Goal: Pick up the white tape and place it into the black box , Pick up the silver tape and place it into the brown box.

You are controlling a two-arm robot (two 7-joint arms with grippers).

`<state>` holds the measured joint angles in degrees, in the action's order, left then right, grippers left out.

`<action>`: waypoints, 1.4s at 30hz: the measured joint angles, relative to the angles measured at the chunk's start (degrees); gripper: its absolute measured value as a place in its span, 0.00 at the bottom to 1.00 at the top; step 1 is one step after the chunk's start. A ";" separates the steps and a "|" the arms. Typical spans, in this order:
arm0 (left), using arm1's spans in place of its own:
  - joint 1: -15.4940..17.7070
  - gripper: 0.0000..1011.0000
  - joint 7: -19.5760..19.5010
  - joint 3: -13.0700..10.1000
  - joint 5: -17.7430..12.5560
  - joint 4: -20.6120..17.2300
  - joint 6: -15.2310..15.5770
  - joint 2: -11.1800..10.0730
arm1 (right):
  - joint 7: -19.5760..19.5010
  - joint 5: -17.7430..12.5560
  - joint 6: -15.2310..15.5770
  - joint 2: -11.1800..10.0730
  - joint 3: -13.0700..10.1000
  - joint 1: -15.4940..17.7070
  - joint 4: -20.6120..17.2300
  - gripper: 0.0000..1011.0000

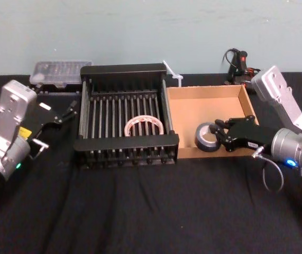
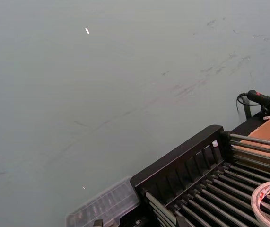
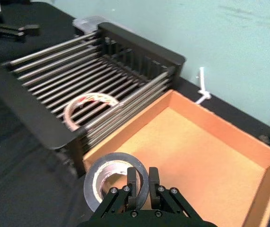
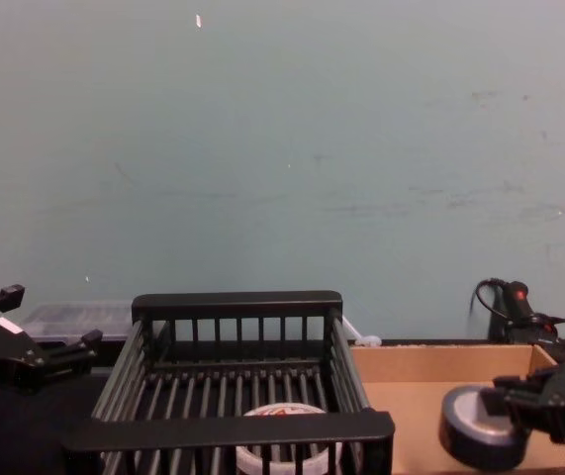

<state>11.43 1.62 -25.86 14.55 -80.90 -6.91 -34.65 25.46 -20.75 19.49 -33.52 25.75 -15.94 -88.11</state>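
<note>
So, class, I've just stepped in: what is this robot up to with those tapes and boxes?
The right gripper is shut on the silver tape, holding it tilted over the near left part of the brown box. The white tape already lies on the bars inside the black box. The left gripper is open and holds nothing, beside the black box's left side. What remains is releasing the silver tape into the brown box.

A lab bench: black-draped table [image 1: 140,211] against a bare, scuffed teal wall [image 4: 282,148].
</note>
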 joint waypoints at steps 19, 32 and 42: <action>0.00 0.99 0.00 0.00 0.00 0.00 0.00 0.00 | -1.86 3.26 1.52 5.22 -1.33 -6.13 7.71 0.16; 0.00 0.99 0.00 0.00 0.00 0.00 0.00 0.00 | -1.89 3.78 1.60 5.90 -1.64 -6.65 8.51 0.16; 0.00 0.99 0.00 0.00 0.00 0.00 0.00 0.00 | -1.87 3.73 1.59 5.84 -1.58 -6.63 8.44 0.16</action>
<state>11.43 1.62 -25.86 14.55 -80.90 -6.91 -34.65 23.59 -17.02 21.08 -27.68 24.17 -22.57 -79.67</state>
